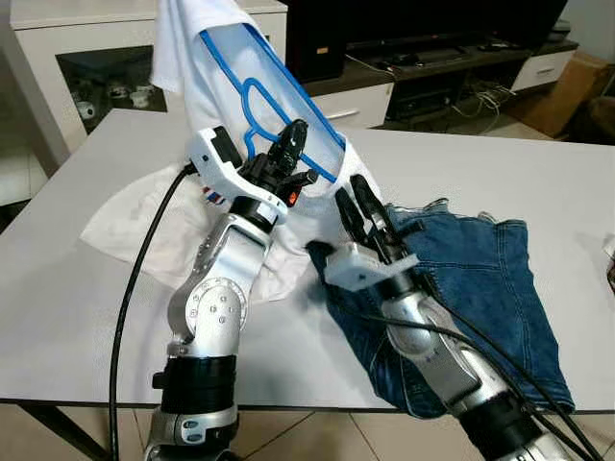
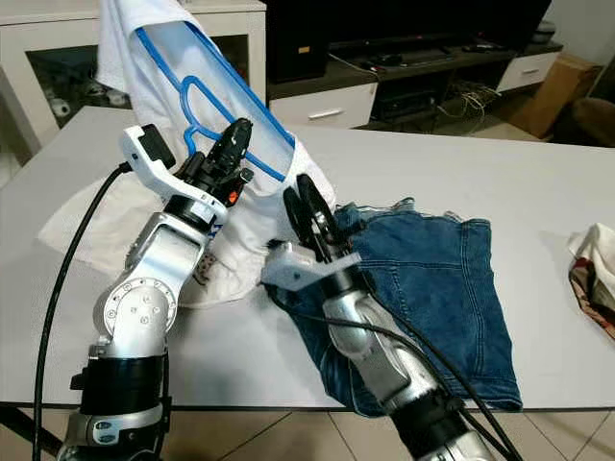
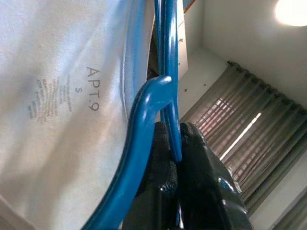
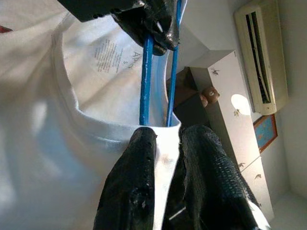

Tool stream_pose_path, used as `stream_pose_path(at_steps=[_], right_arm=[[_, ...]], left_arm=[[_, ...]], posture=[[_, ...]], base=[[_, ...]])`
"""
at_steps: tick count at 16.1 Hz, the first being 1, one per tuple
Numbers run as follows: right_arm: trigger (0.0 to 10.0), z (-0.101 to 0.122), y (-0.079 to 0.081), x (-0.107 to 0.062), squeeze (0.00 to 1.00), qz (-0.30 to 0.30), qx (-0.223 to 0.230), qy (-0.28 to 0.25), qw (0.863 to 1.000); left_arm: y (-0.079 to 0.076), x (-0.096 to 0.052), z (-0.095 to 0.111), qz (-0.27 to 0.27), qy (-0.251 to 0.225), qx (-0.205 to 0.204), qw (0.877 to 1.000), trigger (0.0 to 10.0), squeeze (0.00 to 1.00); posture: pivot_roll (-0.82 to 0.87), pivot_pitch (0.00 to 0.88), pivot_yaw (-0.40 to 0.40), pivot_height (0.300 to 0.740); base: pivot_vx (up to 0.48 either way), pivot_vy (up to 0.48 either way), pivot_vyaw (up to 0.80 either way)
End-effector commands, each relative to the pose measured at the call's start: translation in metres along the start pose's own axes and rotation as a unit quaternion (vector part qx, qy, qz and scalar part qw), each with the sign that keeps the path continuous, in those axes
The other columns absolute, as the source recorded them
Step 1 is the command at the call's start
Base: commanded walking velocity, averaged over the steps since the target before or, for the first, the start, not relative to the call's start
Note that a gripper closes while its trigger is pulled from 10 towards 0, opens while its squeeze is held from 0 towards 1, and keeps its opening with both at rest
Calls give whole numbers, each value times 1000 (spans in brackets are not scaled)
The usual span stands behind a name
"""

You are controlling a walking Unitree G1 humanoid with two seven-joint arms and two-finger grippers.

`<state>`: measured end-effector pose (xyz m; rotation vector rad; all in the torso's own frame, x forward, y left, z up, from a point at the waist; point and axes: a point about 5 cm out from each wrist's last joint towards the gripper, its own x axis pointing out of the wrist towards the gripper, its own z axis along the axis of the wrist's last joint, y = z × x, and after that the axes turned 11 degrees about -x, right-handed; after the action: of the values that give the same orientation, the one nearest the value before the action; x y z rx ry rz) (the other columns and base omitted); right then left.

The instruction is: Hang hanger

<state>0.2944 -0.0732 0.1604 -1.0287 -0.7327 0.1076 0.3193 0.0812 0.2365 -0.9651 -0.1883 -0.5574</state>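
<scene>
Risk is the blue plastic hanger (image 1: 259,96) twisting out of the left gripper (image 1: 288,154) clamped on it if the right gripper (image 1: 363,213), open at the white cotton T-shirt (image 1: 221,48) collar, shuts on it and yanks.

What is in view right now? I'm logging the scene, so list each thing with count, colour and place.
Hanger: one, blue, raised over the table inside the shirt, gripped by the left gripper.
T-shirt: one, white, draped over the hanger, lower part lying on the table.
Denim garment: one, blue, on the table's right half.
Table: one, white.
TV stand: one, dark, behind the table.
Cabinet: one, white, back left.
Left gripper: jaws shut on the hanger.
Right gripper: jaws open at the shirt's collar.
</scene>
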Motion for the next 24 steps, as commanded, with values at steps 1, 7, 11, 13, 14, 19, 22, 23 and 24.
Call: stream_pose_path(at_steps=[1,7,11,13,14,19,22,23,24], right_arm=[[10000,-2,4,4,0,18,-11,5,1000],[0,-9,-1,7,0,6,-15,15,1000],[0,-9,-9,-1,0,-10,5,15,1000],[0,-10,-14,-13,0,-9,25,11,1000],[0,-11,-17,-17,0,-8,29,11,1000],[0,-22,-20,-30,0,7,28,27,999],[10000,-19,-22,-20,0,-12,121,56,991],[10000,-18,-24,-17,0,-26,202,72,976],[10000,-18,-28,-14,0,-43,289,85,953]], left_arm=[[-7,1,0,-13,-1,5,1000,3608,0],[-6,0,0,-11,-3,5,1000,3608,0],[-4,0,-1,-8,-2,5,1000,3608,0],[-3,1,0,-6,-3,6,1000,3569,0],[-2,1,1,-5,-3,7,1000,3608,0],[-3,2,1,-6,-2,7,1000,3569,0],[-3,1,-1,-10,0,16,1000,3647,0],[-4,0,-3,-16,4,36,999,3686,0],[-5,-2,-6,-24,15,65,997,3686,0]], posture=[[68,35,-48,740],[67,38,-53,740],[62,40,-51,740],[57,39,-48,740],[57,39,-48,740],[51,41,-46,740],[55,40,-46,740],[58,40,-46,740],[60,40,-45,740]], base=[[0,0,0],[0,0,0],[0,0,0],[0,0,0],[0,0,0],[0,0,0],[0,0,0],[0,0,0],[0,0,0]])
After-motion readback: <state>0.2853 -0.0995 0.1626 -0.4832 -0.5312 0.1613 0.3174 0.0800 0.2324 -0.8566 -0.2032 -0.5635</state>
